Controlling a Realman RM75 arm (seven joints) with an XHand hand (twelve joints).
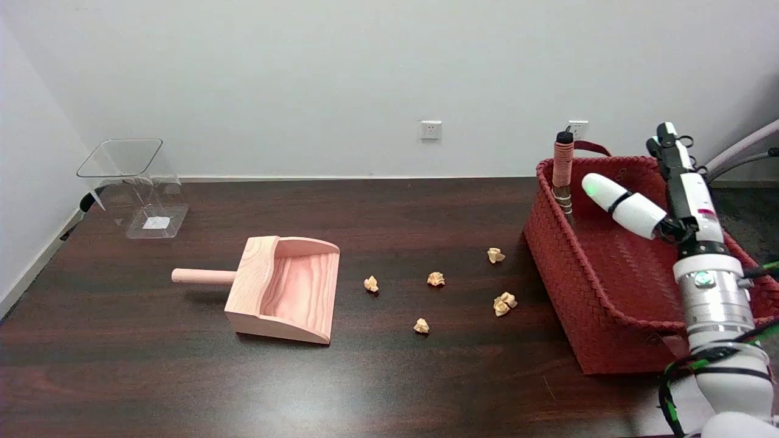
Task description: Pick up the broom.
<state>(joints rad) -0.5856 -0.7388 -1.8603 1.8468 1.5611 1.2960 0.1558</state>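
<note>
The broom (pixel 563 165) stands upright in the far left corner of the red woven basket (pixel 566 286), leaning on its wall. Only its orange-wrapped handle with a black tip and a thin dark stem below it show; the rest is hidden inside the basket. My right hand (pixel 660 198) hovers over the basket's right half, to the right of the broom and apart from it. Its fingers are spread: one white finger points left toward the handle and others point up. It holds nothing.
A wooden dustpan (pixel 286 289) lies left of centre, its handle pointing left. Several crumpled paper scraps (pixel 435 279) are scattered between the dustpan and the basket. A clear plastic container (pixel 137 182) sits at the far left corner.
</note>
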